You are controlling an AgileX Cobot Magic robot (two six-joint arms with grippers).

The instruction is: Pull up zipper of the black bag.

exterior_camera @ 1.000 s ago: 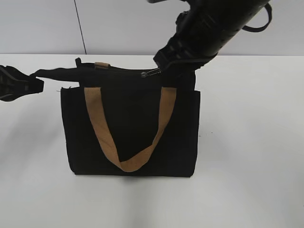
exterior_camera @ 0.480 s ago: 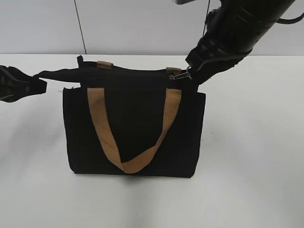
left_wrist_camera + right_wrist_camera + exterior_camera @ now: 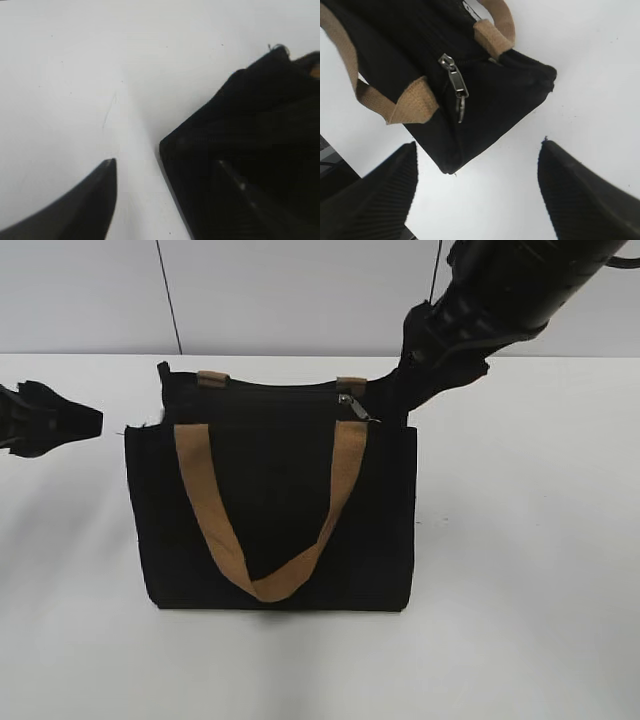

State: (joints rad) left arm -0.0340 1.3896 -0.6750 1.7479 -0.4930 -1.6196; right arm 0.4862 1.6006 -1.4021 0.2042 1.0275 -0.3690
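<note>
Exterior view: I see the black bag (image 3: 270,510) upright on a white table (image 3: 520,570) against a pale wall (image 3: 300,295). Both the left gripper (image 3: 165,200) and right gripper (image 3: 477,190) have jaws spread, holding nothing.

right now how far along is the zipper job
Looks mostly done: the small silver zipper pull sits near the right end of the rectangular black fabric bag. Nothing is in hand; the left pincer and right pincer are open, off the bag. Left: possibly only backing away.

Black bag (image 3: 270,510) upright, zipper (image 3: 352,407) pull at right end
</note>
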